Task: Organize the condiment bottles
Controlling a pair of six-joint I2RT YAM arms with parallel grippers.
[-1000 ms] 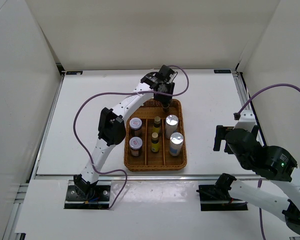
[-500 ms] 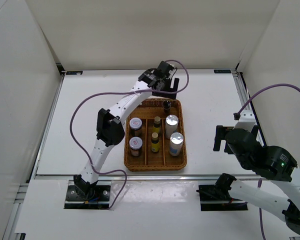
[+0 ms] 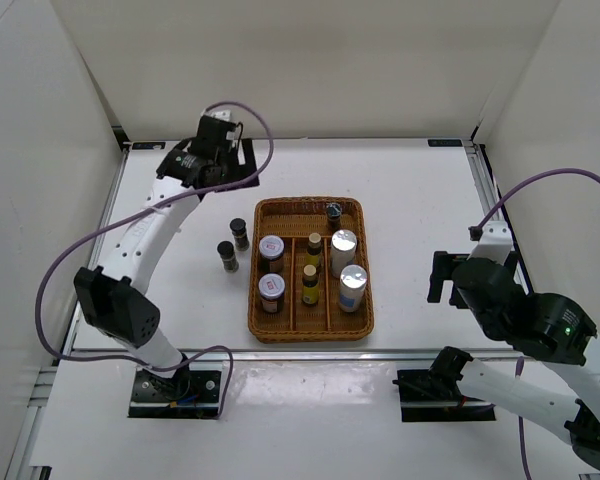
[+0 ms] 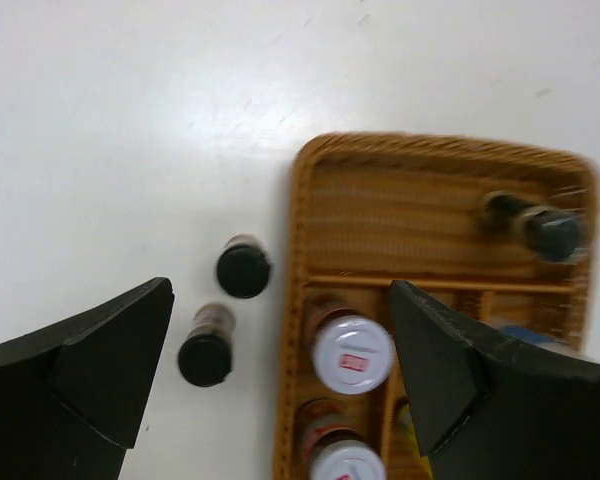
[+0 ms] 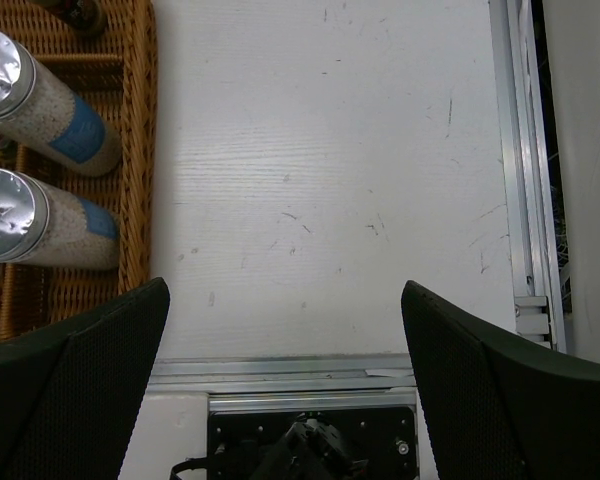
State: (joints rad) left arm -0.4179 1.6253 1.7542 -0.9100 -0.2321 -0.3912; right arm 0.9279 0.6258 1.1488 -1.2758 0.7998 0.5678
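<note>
The left pincer (image 3: 242,165) is hanging over the far left part of the table (image 3: 420,200), and its jaws are gaping wide and holding nothing. In the left wrist view the same pincer (image 4: 280,290) is looking down on two dark jars with black caps, one jar (image 4: 244,270) farther off and one jar (image 4: 205,355) nearer. Both are standing on the table just beside the left wall of the basket (image 4: 290,250), not touching it. A third dark jar (image 3: 334,210) is sitting inside the basket, at the far right end; it is too blurry to tell if it is leaning. Two red-label jars (image 3: 271,248) are standing one behind the other in the left row. Two slim amber bottles (image 3: 313,245) are standing in the middle row. Two tall silver tubes (image 3: 343,250) are standing in the right row. The right pincer (image 3: 438,275) is hanging over the table to the right of the basket, well apart from it, with its jaws wide apart and gripping nothing.
</note>
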